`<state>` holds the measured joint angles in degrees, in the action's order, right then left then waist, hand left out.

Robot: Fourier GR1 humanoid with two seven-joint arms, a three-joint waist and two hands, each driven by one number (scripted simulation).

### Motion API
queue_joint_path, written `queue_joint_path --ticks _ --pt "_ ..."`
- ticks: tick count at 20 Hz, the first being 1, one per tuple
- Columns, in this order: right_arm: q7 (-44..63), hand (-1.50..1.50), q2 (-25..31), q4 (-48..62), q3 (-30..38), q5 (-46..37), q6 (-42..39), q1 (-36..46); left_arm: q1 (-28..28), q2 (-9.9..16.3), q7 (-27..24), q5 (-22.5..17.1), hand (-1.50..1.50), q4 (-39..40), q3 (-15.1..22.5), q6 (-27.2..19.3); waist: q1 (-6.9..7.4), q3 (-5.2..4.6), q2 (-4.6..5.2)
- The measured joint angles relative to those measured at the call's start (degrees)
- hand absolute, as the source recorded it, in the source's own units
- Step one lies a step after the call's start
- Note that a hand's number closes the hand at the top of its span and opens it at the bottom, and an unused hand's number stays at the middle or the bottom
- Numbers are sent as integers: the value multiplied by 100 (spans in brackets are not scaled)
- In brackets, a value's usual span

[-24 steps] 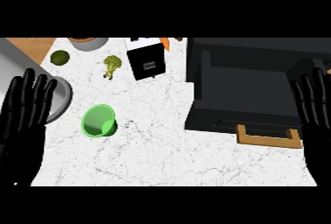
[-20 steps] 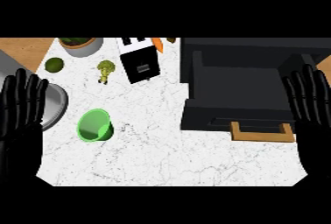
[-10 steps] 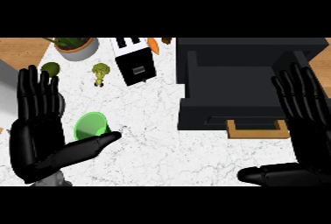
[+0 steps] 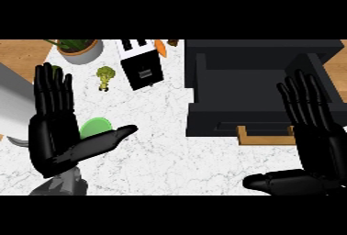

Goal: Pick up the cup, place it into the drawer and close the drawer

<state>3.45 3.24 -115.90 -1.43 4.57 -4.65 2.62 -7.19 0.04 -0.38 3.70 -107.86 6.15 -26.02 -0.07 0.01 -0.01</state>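
Risen over the counter, left hand (image 4: pixel 58 137) — fingers straight, holding nothing — half-hides green cup (image 4: pixel 97 126).

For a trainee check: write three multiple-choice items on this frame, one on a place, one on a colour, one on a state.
1. Where is the cup?
A. in the drawer
B. on the counter behind the left hand
C. on the plant pot

2. What colour is the cup?
A. green
B. red
C. blue

3. How is the left hand?
A. curled round the cup
B. open, fingers straight
C. out of view

Key: 1 B, the cup shows past the left palm on the white counter; 2 A, its rim is bright green; 3 B, the fingers point up, thumb out.
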Motion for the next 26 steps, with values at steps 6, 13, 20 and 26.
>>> queue_joint_path --ticks 6,13,20,26 --pt "134 -150 5 -166 77 113 -31 23 -15 20 -48 -67 -150 185 -63 -92 1 -1 -1" --pt "318 -150 43 -223 163 98 14 174 281 15 -188 -171 -150 330 -12 -224 7 0 -2" --pt "185 -150 20 23 189 20 21 318 623 48 -352 -364 -150 521 -213 -115 14 -1 -2" --pt "407 -150 42 -119 212 57 57 382 878 21 -814 -572 -150 971 -363 -154 10 -1 -1"
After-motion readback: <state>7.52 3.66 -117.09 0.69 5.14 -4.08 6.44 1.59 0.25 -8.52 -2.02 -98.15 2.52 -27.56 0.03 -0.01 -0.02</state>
